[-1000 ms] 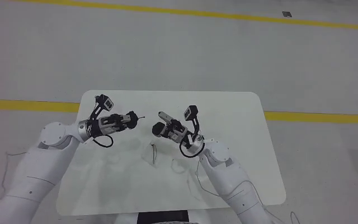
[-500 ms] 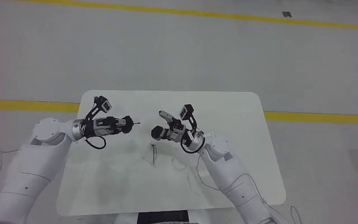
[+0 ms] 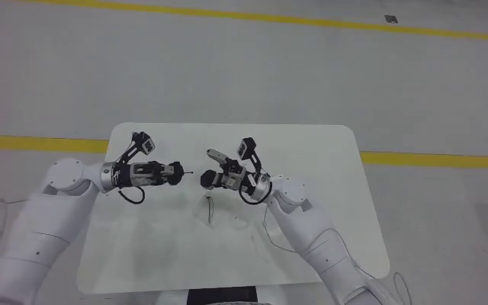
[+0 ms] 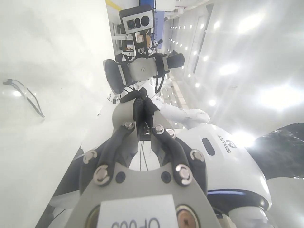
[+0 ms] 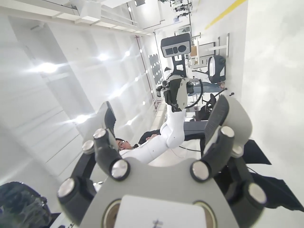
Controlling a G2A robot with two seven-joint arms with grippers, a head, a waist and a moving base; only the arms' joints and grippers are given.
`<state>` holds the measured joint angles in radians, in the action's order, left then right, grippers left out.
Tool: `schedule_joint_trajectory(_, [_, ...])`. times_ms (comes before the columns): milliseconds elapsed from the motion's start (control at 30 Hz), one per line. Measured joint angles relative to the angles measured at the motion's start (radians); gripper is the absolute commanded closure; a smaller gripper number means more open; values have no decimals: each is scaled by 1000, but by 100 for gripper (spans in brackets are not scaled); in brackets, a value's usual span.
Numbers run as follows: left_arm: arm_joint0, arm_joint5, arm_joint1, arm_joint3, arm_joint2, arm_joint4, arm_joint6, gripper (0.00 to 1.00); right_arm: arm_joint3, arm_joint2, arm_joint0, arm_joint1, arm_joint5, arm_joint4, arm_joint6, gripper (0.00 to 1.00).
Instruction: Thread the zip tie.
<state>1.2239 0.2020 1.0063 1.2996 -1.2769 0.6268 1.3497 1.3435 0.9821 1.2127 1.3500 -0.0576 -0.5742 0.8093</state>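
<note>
Above mid-table, left claw pinches a black strip, hard to make out in its wrist cam, a short thin line from the top; right claw gapes. On the table nearby lies the zip tie.

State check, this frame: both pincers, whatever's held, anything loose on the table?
Left pincer: shut, pinching a thin black strip.
Black strip: held, tip poking out past the fingertips; probably the zip tie, too small to confirm.
Right pincer: open, empty, facing the left one with a gap between.
Looped tie: lying loose on the table, neither pincer touching it.
</note>
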Motion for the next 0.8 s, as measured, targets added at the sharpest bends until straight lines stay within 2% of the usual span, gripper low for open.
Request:
schedule_joint_trajectory(67, [2,6,-1,0,1,12,8,100,1,-5,2,1,-3,-11,8,0])
schedule_joint_trajectory(100, [2,10,-1,0,2,16,14,100,0,-9,0,3,-7,-17,12,4])
schedule_joint_trajectory(133, [2,12,-2,-1,3,16,17,100,-1,-12,-2,4,-11,-20,14,51])
schedule_joint_trajectory(233, [2,13,-2,-2,3,15,17,100,-7,-18,-7,6,-20,-25,16,86])
schedule_joint_trajectory(333, [2,12,-2,-2,3,15,17,100,-15,-17,-6,5,-25,-13,19,100])
schedule_joint_trajectory(800, [2,12,-2,-2,3,15,17,100,-1,-26,4,1,-20,10,30,100])
